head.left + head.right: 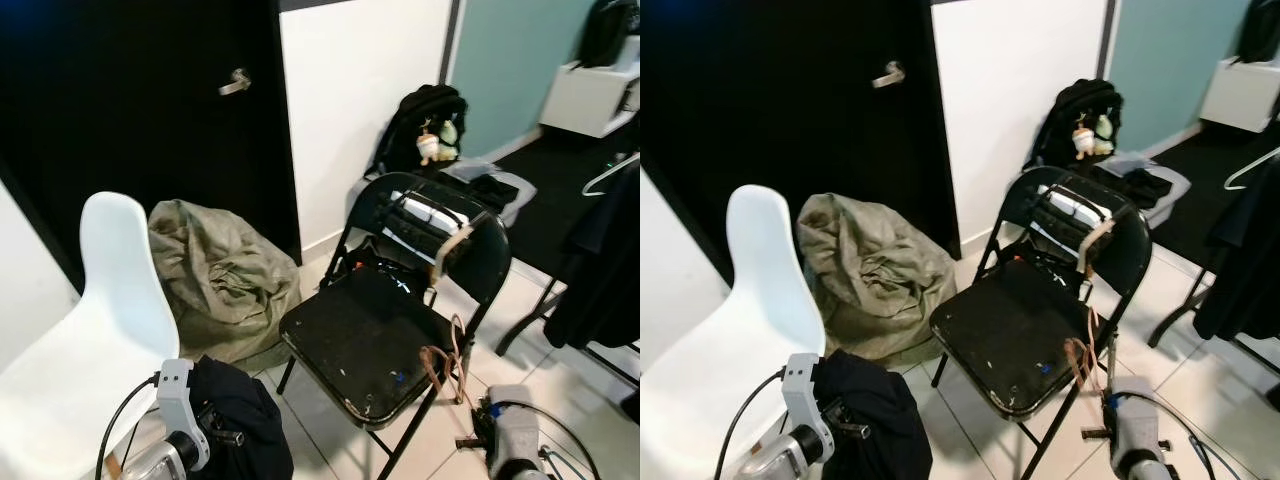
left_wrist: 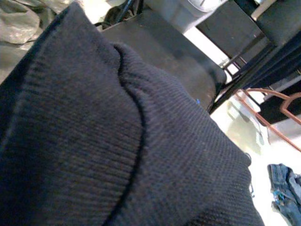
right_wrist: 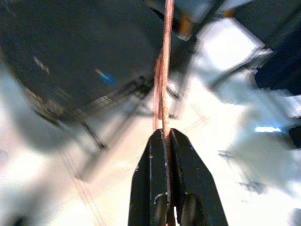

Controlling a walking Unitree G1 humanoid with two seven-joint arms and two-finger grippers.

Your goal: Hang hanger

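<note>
The copper-coloured wire hanger (image 3: 163,75) stood nearly upright, its long axis running straight away from the right claw (image 3: 167,134), whose two black fingers (image 3: 153,160) were clenched on its lower end. From the head cameras it hung just beside the front right corner of the black folding chair (image 1: 370,340), above the right arm. There was one such hanger in the claw; a second, white hanger (image 1: 612,172) hung well apart among dark clothes on the right. The left claw I could not tell the state of: a dark knitted garment (image 2: 117,141) covered it, bundled low by the one white plastic chair (image 1: 90,330). One olive beanbag (image 1: 220,275) slumped against the black door (image 1: 150,110).
</note>
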